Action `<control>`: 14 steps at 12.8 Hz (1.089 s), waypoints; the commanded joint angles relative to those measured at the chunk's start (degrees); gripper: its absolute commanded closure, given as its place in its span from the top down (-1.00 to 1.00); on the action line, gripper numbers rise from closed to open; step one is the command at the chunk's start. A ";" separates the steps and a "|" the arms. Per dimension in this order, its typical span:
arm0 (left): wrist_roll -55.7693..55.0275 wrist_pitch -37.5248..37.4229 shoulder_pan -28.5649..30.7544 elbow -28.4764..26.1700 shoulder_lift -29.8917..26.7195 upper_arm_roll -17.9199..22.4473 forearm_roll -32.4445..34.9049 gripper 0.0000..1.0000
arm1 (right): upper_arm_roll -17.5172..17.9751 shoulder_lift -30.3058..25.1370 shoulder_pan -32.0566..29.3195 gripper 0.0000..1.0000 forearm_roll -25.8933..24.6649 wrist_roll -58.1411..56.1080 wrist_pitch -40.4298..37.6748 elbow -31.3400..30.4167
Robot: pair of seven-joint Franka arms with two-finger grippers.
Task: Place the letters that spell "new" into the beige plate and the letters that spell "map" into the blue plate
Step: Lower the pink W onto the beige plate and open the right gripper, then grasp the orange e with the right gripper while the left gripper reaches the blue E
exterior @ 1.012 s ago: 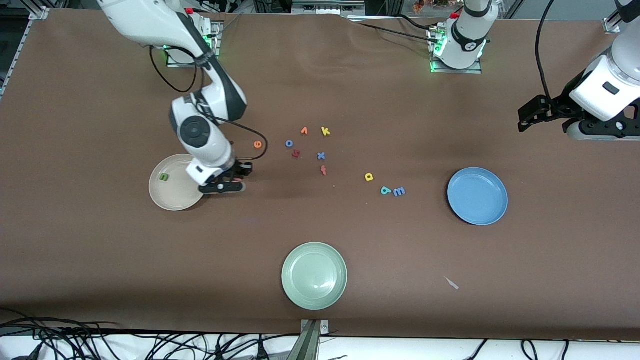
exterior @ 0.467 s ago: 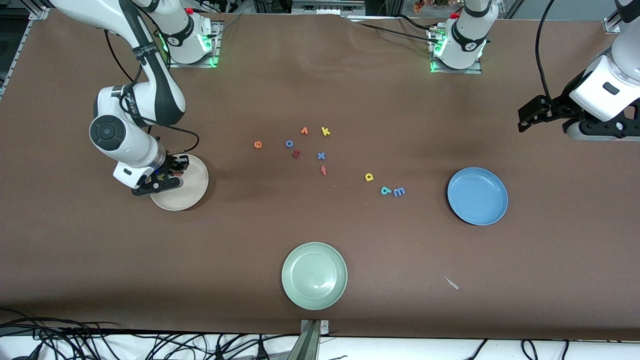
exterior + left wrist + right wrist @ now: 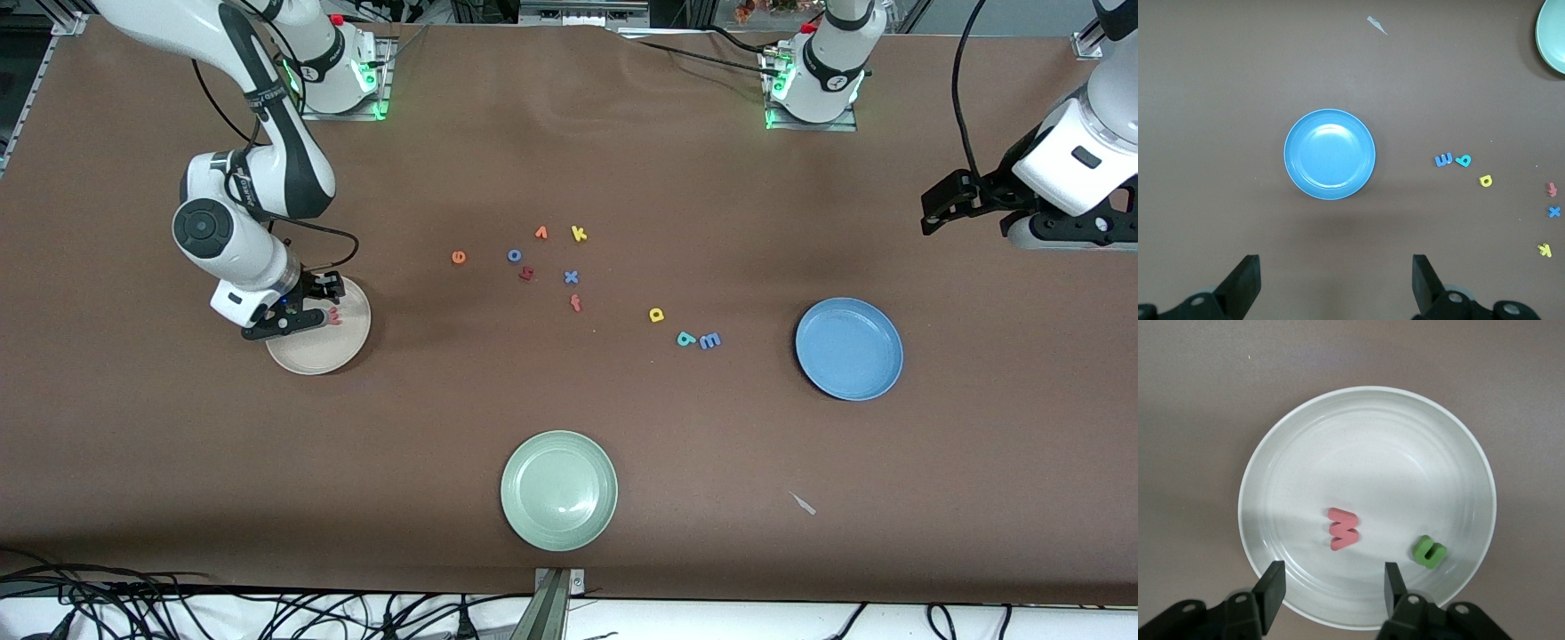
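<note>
A: Right gripper [image 3: 307,307] is over the beige plate [image 3: 342,351], fingers [image 3: 1275,583] spread apart with nothing between them. The pinkish-red "w" [image 3: 1343,529] lies flat in the plate, clear of both fingers.

B: Anything else in that plate?

A: The green "n" [image 3: 1429,551], flat, near the "w" but not touching. The plate is round and shallow, with a smooth glossy cream surface and faint concentric rings. The letters look like matte foam, thick-cut.

B: Left side?

A: Left gripper [image 3: 944,206] waits in the air at the left arm's end of the table, jaws wide open and empty. Its wrist view looks straight down on the blue plate [image 3: 1329,154], the same round shallow shape, solid blue and glossy, with nothing in it.

B: The rest of the letters?

A: All on the brown matte table cover [image 3: 569,400]. The orange "e" [image 3: 459,257] sits alone, between the beige plate and the middle cluster. The blue "m" [image 3: 709,340] and teal "a" [image 3: 685,339] sit side by side, just about touching, and the yellow "p" [image 3: 656,314] is near them, all three between the cluster and the blue plate.

B: Which ones are in the cluster?

A: Yellow "k" [image 3: 579,234], orange "v" [image 3: 540,233], blue "o" [image 3: 514,255], blue "x" [image 3: 571,277], red "f" [image 3: 575,303] and one dark-red letter [image 3: 526,274] I can't read. The pale green plate [image 3: 559,490] is nearest the front camera.
</note>
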 commanded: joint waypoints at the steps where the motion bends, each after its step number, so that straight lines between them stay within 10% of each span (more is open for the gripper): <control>1: 0.40 -1.06 -0.04 1.62 0.59 -0.19 1.87 1.00 | 0.66 -0.77 -0.33 0.36 0.52 0.85 0.62 -0.69; 14: 0.40 -0.89 -2.75 1.62 6.72 -0.54 1.08 1.00 | 24.21 0.11 0.55 0.42 0.52 47.69 12.36 -9.01</control>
